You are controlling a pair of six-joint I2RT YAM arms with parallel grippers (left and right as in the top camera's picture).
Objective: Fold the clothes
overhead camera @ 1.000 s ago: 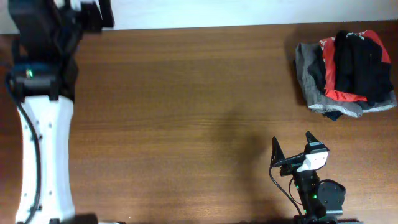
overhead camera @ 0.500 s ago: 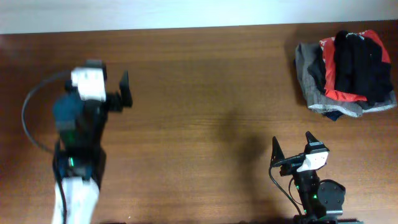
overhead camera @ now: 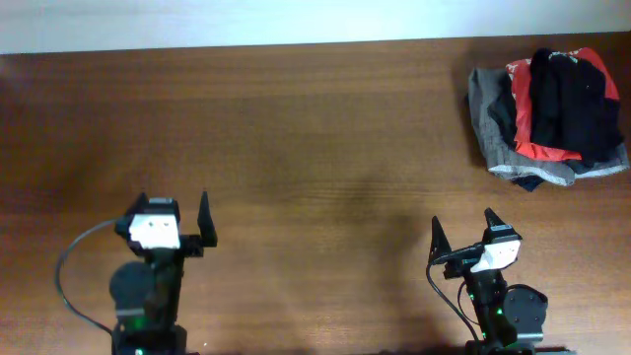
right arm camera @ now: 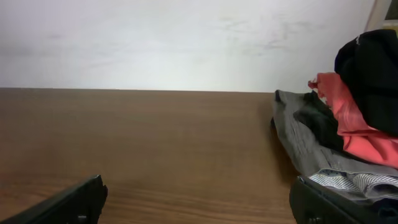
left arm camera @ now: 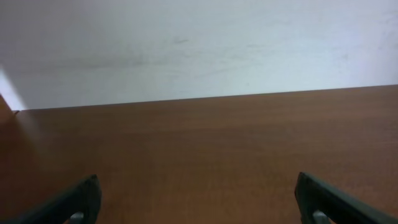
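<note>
**Black garment awaiting folding, only right arm idle**

The black garment (overhead camera: 567,99) lay bunched atop a pile at the counter's (overhead camera: 296,148) far right corner, over a red shirt (overhead camera: 537,150) and grey garment (overhead camera: 481,99). Right gripper (overhead camera: 463,229) and left gripper (overhead camera: 173,210) stood near the front edge, jaws wide, empty. Advisable: lift it clear by one edge, then spread flat centrally.
</note>
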